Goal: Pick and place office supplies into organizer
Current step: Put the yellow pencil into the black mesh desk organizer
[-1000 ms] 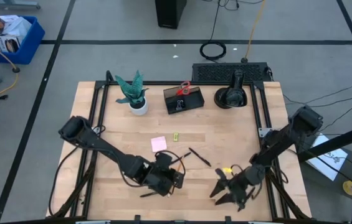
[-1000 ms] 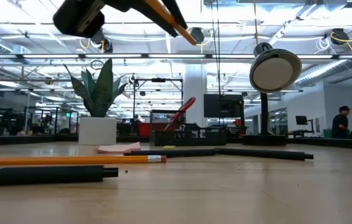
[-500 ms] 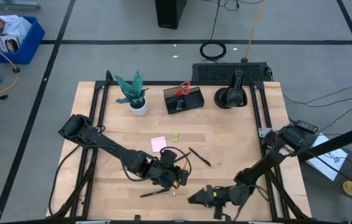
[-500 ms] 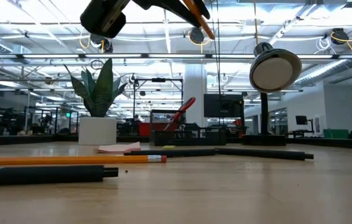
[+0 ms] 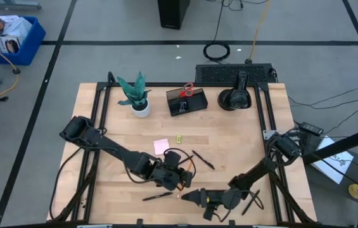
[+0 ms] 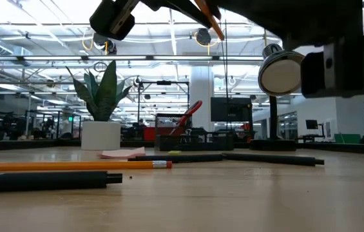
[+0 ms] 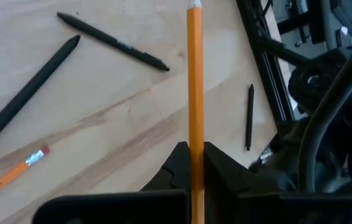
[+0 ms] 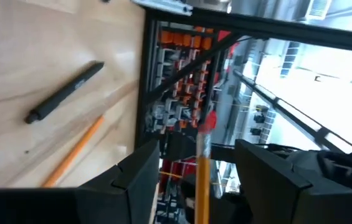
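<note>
Black pens (image 7: pixel 110 41) lie beyond left gripper (image 7: pixel 191 163), clamped on orange pencil (image 7: pixel 194 93); right gripper (image 5: pixel 198 197) open alongside.

Overhead looks straight down; low looks level across table (image 5: pixel 229 145); wrists sit close above it.

Table-lying orange pencil (image 6: pixel 72 165) cut by frame edge.

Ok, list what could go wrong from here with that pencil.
1. The orange pencil, clamped in the left gripper, has its eraser end between the open fingers of the right gripper; if the left lets go first, it probably drops to the table near the black pen.
2. Both grippers sit close together at the front; they might knock each other.
</note>
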Motion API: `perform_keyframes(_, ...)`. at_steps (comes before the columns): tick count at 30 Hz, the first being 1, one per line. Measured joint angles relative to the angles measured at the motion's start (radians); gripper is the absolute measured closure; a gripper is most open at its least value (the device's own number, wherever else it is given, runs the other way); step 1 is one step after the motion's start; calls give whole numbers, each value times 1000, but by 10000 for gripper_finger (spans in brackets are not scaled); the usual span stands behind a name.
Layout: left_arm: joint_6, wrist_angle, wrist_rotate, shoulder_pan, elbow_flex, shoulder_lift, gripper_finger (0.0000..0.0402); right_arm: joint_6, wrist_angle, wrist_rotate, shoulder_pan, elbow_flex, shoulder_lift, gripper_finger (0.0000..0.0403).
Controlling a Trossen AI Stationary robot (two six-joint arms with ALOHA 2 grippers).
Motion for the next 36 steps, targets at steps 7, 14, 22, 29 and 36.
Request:
perform_keyframes(7, 0, 4, 0, 6, 0, 0, 367, -8, 12, -3, -12, 0, 1, 208)
perform_keyframes(14, 17, 9, -2, 7, 0, 0, 379, -22, 12, -29, -53, 0, 1, 208)
perform_keyframes(22, 23, 14, -11, 7, 0, 0, 372, -34, 12, -32, -51, 0, 1, 231)
perform_keyframes(29, 14, 18, -7, 6, 0, 0, 374, -48, 13, -31, -51, 0, 1, 305)
perform_keyframes(36, 1, 52, 1, 6, -1, 0, 379, -47, 66, -29, -49, 1, 1, 373)
